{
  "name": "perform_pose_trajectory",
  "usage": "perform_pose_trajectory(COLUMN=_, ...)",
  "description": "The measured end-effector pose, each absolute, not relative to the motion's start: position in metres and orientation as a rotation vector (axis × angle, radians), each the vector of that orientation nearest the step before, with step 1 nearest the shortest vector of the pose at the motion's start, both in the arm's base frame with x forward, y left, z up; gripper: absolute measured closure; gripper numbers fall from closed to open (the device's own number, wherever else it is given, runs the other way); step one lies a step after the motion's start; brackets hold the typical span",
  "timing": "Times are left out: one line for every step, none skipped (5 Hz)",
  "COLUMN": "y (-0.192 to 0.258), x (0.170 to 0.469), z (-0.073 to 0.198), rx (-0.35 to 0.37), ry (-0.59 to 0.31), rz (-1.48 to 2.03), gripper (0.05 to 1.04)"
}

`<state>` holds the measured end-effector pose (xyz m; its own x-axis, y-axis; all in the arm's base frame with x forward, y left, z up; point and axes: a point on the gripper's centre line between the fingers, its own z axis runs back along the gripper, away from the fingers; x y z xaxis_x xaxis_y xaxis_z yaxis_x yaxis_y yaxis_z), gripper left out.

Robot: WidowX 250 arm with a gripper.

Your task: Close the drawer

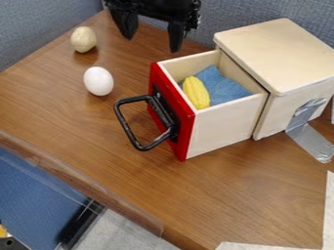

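Presently open: drawer, gripper and likely sources of failure in closing

The drawer (221,124) stands well out of its wooden cabinet (281,53), red front (171,90) and black handle (134,99) facing away from the cabinet. At the top edge of the view, beyond the drawer, hangs the gripper (151,44), its jaws spread wide with nothing between them. The chief hazard is probably the approach: closing calls for a push on the red front towards the cabinet, so the arm must first come round to the handle side. Too short a detour could strike the near corner of the front or drop a finger inside the box. Contact far from the middle may twist the drawer and jam it; a finger caught in the handle's loop could drag it sideways. The white egg (98,81), on the table (98,156) off the front's outer side, might be knocked and roll, as might the cream egg-shaped object (83,39). Within, the yellow object (196,93) and blue cloth (225,88) could snag if they ride up. Should the silver tape (313,141) give, the cabinet itself might slide
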<state>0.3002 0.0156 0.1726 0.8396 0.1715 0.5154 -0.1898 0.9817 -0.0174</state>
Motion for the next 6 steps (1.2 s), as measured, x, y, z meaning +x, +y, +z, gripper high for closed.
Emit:
perform_pose_trajectory(y=0.014, x=0.297, z=0.162, rx=0.029, ry=-0.509, rz=0.186, gripper=0.082)
perform_pose_trajectory(y=0.038, x=0.265, z=0.145, rx=0.016, ry=-0.489, rz=0.16, gripper=0.082)
perform_pose_trajectory(y=0.062, x=0.241, z=0.137, rx=-0.001, ry=-0.484, rz=0.098, gripper=0.082)
perform_pose_trajectory(y=0.083, x=0.229, z=0.123, rx=-0.035, ry=-0.431, rz=-0.05, gripper=0.082)
perform_pose_trajectory(y=0.097, x=0.225, z=0.084, rx=0.01, ry=-0.353, rz=-0.154, gripper=0.082)
perform_pose_trajectory(y=0.105, x=0.22, z=0.043, rx=0.111, ry=-0.288, rz=-0.176, gripper=0.082)
